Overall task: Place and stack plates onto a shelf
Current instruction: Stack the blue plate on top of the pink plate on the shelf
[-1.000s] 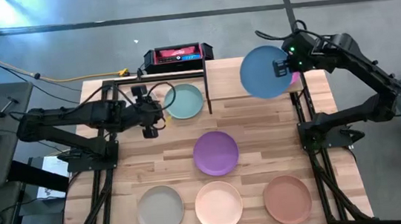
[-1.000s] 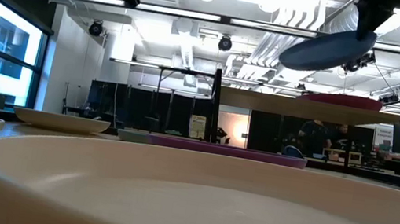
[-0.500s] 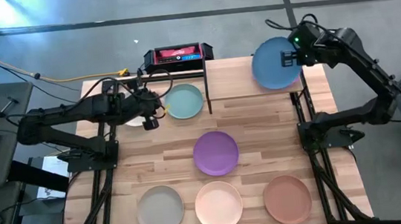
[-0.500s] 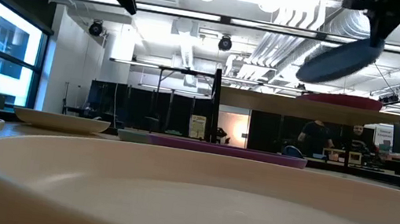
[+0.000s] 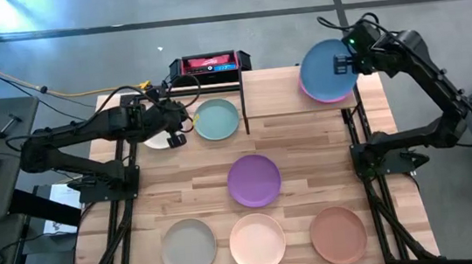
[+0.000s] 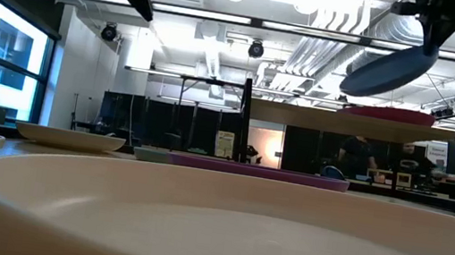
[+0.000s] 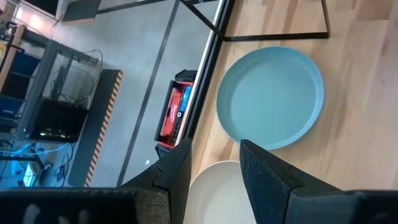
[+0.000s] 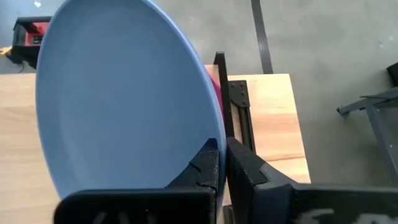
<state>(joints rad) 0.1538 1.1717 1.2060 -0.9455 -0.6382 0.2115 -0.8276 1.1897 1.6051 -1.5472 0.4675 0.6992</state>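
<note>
I count one plate placed so far: the magenta plate (image 5: 327,98) lies on the right half of the shelf (image 5: 271,93), mostly covered from above, with only its lower rim showing. In the low view its rim shows as a red band on the shelf board.

The right gripper (image 5: 341,64) is clenched on the right edge of the blue plate (image 5: 324,68), which hangs tilted in the air directly over the magenta one. In the low view the blue plate (image 6: 388,68) sits clearly above the shelf board (image 6: 302,113), so I judge the second placement in hand but not finished; the plate has yet to be lowered, levelled and let go.

The left gripper (image 5: 174,130) hovers over the cream plate (image 5: 156,140) at the table's far left, just beside the pale teal plate (image 5: 216,120). Its fingers (image 7: 264,163) stand apart with nothing between them. I judge it is lining up on the cream plate, but no grasp is made.

Still on the tabletop (image 5: 309,159): cream, pale teal, the purple plate (image 5: 253,180) in the middle, and along the near edge the grey-beige plate (image 5: 188,247), the peach plate (image 5: 257,241) and the terracotta plate (image 5: 338,233). That makes six untouched, one in the air, one shelved. The left half of the shelf carries no plate.

By my reckoning, most of the job remains.
</note>
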